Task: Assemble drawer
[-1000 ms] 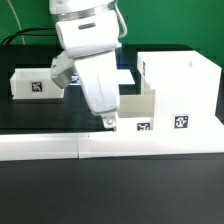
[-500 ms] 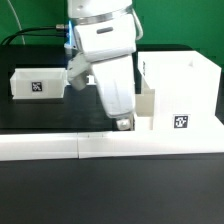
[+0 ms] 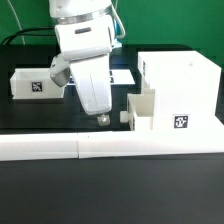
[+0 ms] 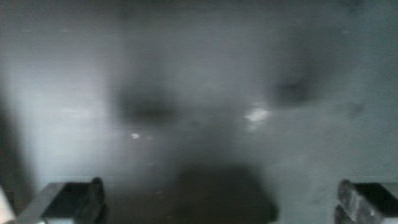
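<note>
Claw (image 3: 101, 120) released and empty, hanging just beside small white open-top plastic box tray (image 3: 143, 112), which touches large white cube-like casing (image 3: 180, 90), seemingly part-inserted. Looks like the tray-seating step; next calls for pushing tray fully home.

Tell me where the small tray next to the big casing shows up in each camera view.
Exterior view: the small tray is a little toward the exterior view's right of centre. It sits at the side of the casing, with the hand just beside it.
Wrist view: not in it; the blurred picture shows no furniture part.
Shared landmark: the hand's fingers, spread apart in the wrist view.
</note>
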You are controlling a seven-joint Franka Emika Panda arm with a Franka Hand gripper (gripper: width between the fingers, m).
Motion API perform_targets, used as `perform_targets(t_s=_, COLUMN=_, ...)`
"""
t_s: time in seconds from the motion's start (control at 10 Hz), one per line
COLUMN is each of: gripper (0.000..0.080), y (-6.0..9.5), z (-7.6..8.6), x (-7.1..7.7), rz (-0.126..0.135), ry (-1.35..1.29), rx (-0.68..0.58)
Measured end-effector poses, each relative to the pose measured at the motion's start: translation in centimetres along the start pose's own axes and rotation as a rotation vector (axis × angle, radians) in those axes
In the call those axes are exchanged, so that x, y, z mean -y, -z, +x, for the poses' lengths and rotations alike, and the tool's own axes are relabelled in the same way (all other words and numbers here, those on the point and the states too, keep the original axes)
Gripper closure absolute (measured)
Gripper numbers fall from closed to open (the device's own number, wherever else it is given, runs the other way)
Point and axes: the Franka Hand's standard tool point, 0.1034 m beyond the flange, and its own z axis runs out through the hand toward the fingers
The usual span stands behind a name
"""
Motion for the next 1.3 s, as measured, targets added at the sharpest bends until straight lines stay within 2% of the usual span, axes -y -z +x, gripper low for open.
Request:
perform_targets(t_s=0.1, gripper=0.0151, y=-0.4, z=0.2, x=0.6, rz=0.011, ry=0.002, rx=-0.001)
perform_targets(t_s=0.3, gripper=0.0151, y=-0.9, z=1.1, x=1.2, rz=0.016, ry=0.006, rx=-0.007)
perform_targets(t_s=0.6, gripper=0.0151, y=-1.0, z=3.1, x=0.4, rz=0.014, ry=-0.018, rx=-0.012)
perform_targets(t_s=0.8, gripper=0.0151, y=-0.8, z=3.5, x=-0.2, rz=0.009, ry=-0.049, rx=-0.008)
perform_targets(t_s=1.0, gripper=0.0151, y=-0.7, z=2.3, x=-0.1, rz=0.006, ry=-0.054, rx=-0.004)
perform_targets(t_s=1.3, gripper=0.0151, y=-0.1, z=0.0, x=1.1, rz=-0.037, ry=-0.113, rx=0.007)
